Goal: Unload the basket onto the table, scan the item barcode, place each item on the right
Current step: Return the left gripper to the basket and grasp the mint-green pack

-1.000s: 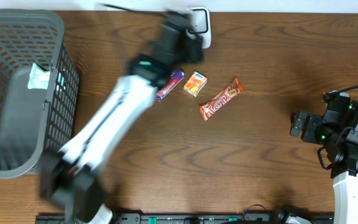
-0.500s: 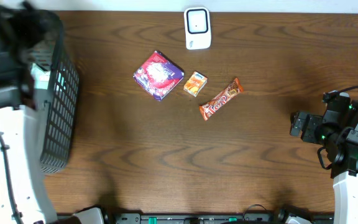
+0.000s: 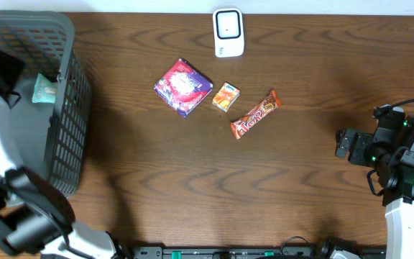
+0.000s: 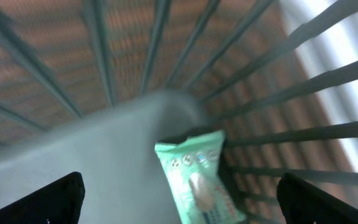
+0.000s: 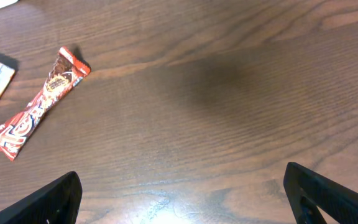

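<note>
right gripper (image 5: 185,198): nearest, over bare wood at the table's right side; jaws spread wide, nothing between them; same place as a second ago.
left gripper (image 4: 182,200): jaws wide apart, holding nothing; now above the basket at the far left, but a second ago stretched across the table to the scanner.
basket (image 3: 69,108): grey plastic, open grid walls, smooth solid floor.
mint packet (image 4: 197,177): glossy green-and-white pouch, lying in the basket against the mesh wall.
table (image 3: 192,187): dark brown wood, wavy grain.
candy bar (image 3: 256,114): long red-orange wrapper, crimped ends, lying diagonally, unmoved.
orange box (image 3: 226,96): small, squarish, just left of the candy bar.
purple packet (image 3: 183,87): shiny, square, flat at mid-table; earlier only a sliver beside the arm.
scanner (image 3: 228,32): white, rounded, dark window, farthest.
</note>
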Robot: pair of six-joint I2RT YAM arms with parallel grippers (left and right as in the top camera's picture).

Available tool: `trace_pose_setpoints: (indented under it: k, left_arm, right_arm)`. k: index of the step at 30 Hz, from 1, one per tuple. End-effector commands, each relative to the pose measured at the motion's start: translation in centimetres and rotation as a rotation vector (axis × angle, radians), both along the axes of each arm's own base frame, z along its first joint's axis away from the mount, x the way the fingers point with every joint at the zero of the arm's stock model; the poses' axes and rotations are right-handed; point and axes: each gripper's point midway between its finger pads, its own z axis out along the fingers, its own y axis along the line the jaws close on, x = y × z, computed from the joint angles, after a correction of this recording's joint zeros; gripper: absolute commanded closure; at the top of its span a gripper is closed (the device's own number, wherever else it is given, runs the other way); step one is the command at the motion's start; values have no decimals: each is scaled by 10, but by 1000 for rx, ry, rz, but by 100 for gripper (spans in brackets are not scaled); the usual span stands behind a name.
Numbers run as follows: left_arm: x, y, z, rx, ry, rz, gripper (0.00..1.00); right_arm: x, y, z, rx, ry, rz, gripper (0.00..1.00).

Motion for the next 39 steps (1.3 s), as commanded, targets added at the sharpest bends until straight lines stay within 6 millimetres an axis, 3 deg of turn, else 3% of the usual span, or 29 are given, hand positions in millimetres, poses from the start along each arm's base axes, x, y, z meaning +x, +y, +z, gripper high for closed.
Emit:
trace_pose_setpoints:
  k: [1, 6, 12, 16, 21, 24, 26, 30, 31, 35, 39]
  left_arm:
    - [11, -10, -43, -97, 45, -3, 2]
    - [35, -21, -80, -135, 55, -57, 1]
    - [57, -38, -103, -139, 54, -109, 2]
    - [61, -48, -119, -151, 82, -126, 4]
    - [46, -40, -154, -131, 194, -79, 5]
    - [37, -41, -163, -147, 236, -70, 18]
    - [31, -40, -165, -150, 256, -64, 32]
    - [29, -35, -161, -131, 262, -80, 74]
    - [27, -32, -157, -131, 260, -74, 90]
    - [21, -20, -124, -112, 213, -47, 93]
    - [16, -9, -58, -49, 97, -22, 93]
  right_arm:
    - [2, -3, 6, -2, -11, -14, 1]
    - [2, -3, 6, -2, -11, -14, 1]
    - [2, -3, 6, -2, -11, -14, 1]
    - [2, -3, 6, -2, -11, -14, 1]
    - [2, -3, 6, -2, -11, -14, 1]
    - [2, -3, 6, -2, -11, -14, 1]
    - [2, -3, 6, -2, -11, -14, 1]
    - [2, -3, 6, -2, -11, -14, 1]
    - [2, -3, 6, -2, -11, -14, 1]
    - [2, -3, 6, -2, -11, -14, 1]
    - [2, -3, 6, -2, -11, -14, 1]
